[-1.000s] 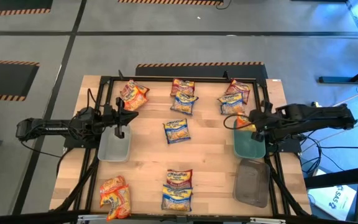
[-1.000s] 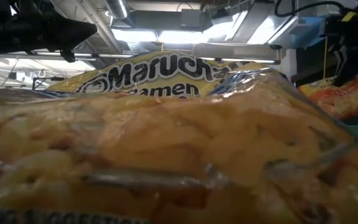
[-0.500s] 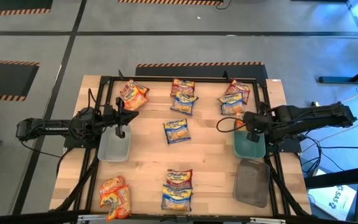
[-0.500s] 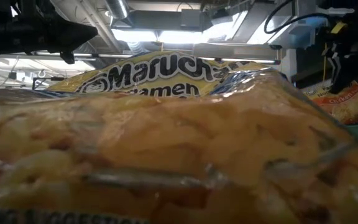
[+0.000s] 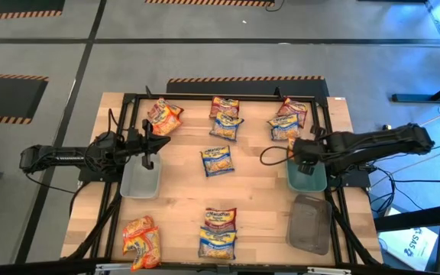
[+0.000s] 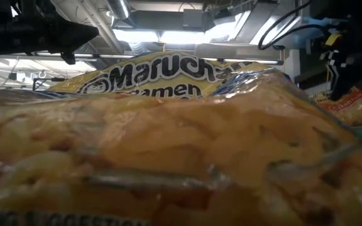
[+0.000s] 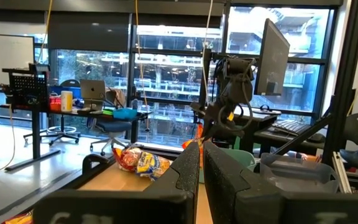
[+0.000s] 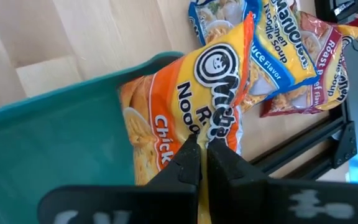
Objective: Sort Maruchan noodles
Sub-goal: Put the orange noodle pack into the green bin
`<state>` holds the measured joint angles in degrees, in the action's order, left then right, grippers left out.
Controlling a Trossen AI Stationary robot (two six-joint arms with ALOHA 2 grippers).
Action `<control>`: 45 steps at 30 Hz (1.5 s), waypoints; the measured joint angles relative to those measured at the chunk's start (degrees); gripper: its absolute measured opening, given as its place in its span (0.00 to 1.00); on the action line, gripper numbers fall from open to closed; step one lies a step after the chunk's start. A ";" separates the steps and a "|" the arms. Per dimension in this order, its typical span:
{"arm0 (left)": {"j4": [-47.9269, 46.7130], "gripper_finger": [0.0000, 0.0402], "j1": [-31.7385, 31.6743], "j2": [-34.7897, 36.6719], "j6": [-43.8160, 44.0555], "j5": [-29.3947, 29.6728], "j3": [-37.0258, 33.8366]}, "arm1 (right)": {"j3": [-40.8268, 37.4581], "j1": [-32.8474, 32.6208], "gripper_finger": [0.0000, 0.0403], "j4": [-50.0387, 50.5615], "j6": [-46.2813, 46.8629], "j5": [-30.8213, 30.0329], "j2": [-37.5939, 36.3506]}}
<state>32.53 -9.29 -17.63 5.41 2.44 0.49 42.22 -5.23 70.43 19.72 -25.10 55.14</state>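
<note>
Maruchan packets lie flat about the table: an orange one (image 5: 163,116) far left, a pile (image 5: 225,118) far centre, blue and maroon ones (image 5: 287,121) far right, one (image 5: 217,160) mid-table, a pile (image 5: 218,231) near centre, orange ones (image 5: 141,241) near left. My right gripper (image 5: 302,153) hovers over the teal tray (image 5: 312,180), shut on an orange packet (image 8: 191,106). My left gripper (image 5: 148,147) waits shut and empty above the clear tray (image 5: 141,182). One packet (image 6: 168,163) fills most of the low view. My right gripper pinches the orange packet between its two fingers at one short edge (image 8: 188,134), coming from above and pointing down. The packet hangs below the fingers (image 8: 219,163), over the teal tray's far rim (image 8: 73,93). Whether its lower end touches the tray, I cannot tell.
A grey tray (image 5: 309,223) sits near the right edge, nearer than the teal one. A black frame (image 5: 228,98) runs round the table top. Bare wood (image 5: 258,183) shows between the mid-table packet and the teal tray.
My right gripper has moved a little toward the table's left, still shut on the orange packet, which has come along with it and hangs slightly lower over the teal tray.
</note>
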 joint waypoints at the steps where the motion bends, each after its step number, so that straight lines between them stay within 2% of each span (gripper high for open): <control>1: 0.02 0.04 0.00 0.00 0.00 0.00 0.00 | 0.00 0.00 0.00 0.01 0.07 -0.11 0.27; 20: -0.13 0.04 -0.05 0.02 0.00 0.04 0.00 | 0.02 0.00 0.02 0.16 1.02 -0.99 7.31; 24: -0.20 0.04 -0.05 0.02 0.00 0.04 0.00 | 0.02 0.02 0.09 0.21 0.99 -1.04 9.11; 35: -0.44 0.04 -0.05 0.01 0.00 0.04 0.00 | 0.12 0.02 0.38 0.25 1.08 -1.49 14.86; 39: -0.50 0.04 -0.05 0.00 0.00 0.04 0.00 | 1.65 0.02 0.42 1.63 1.20 -0.78 14.88; 45: -0.56 0.04 -0.05 0.02 0.00 0.04 0.00 | 9.35 0.00 0.43 4.59 1.71 0.67 14.88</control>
<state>31.98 -9.34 -17.61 5.41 2.48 0.49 51.57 -5.23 75.03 21.43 -24.44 70.02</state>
